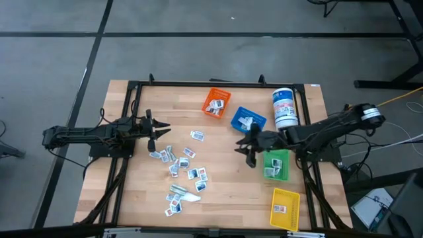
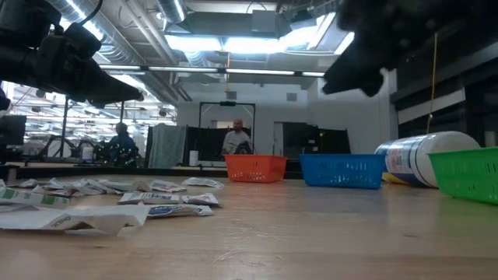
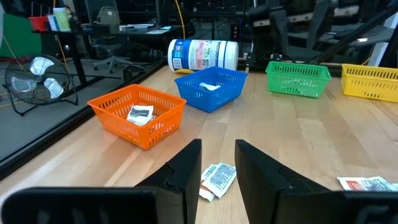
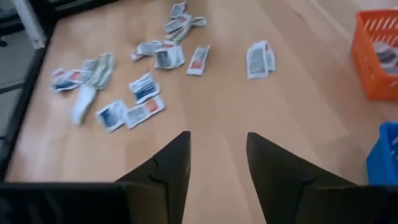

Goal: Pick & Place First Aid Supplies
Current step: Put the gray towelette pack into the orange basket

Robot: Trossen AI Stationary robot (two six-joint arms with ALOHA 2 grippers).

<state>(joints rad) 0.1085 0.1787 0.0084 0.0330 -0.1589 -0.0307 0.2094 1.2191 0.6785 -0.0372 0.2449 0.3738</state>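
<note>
Several first aid supplies, small flat white packets, lie scattered on the wooden table left of its middle; the right wrist view shows them too. My left gripper hovers open at the table's left side, just beyond the pile's far end, with two packets on the table ahead of its fingers. My right gripper hovers open right of the middle, between the blue bin and the green bin, tilted down toward the packets. Neither gripper has anything between its fingers.
An orange bin stands at the far middle and a yellow bin at the near right; each bin holds at least one packet. A white canister with a blue label lies at the far right. Bare wood separates the pile from the bins.
</note>
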